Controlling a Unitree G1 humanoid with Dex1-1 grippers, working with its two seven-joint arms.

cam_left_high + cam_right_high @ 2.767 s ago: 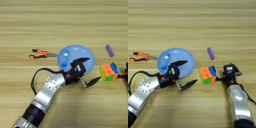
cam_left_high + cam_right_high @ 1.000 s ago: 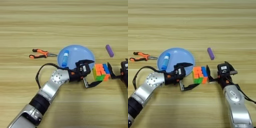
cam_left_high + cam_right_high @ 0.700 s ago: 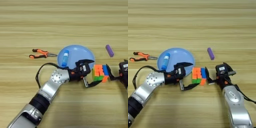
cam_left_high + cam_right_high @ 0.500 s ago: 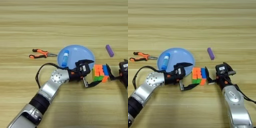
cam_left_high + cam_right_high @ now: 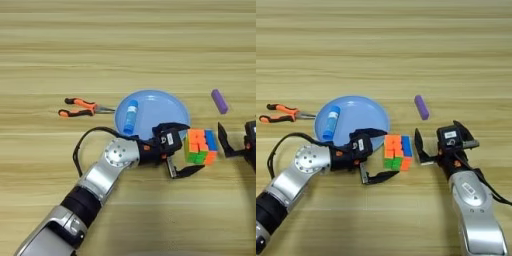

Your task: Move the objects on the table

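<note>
Wide light wooden table (image 5: 125,45), plank grain running across. Near the middle, round light blue plate (image 5: 165,107), with blue-and-white glue stick (image 5: 130,116) lying inside it toward the left rim. Just left of the plate, orange-handled pliers (image 5: 80,107), tips pointing at the plate's edge. Right of the plate and apart from it, small purple cylinder-like block (image 5: 421,107), lying flat and slightly slanted. Below the plate's right edge, multicoloured puzzle cube (image 5: 397,152) resting on the table, orange, blue and green faces showing. Left gripper (image 5: 375,155) reaching in from the lower left, fingers spread wide: one black finger lying over the plate's near rim above the cube's left side, the other curving under the cube's lower left corner; cube just beside the gap, not clamped, contact not clear enough to tell. Right gripper (image 5: 438,142) coming up from the lower right, standing just right of the cube, fingers parted, one finger pointing up close beside the cube's right face, the other angled off to the right; nothing held between them
</note>
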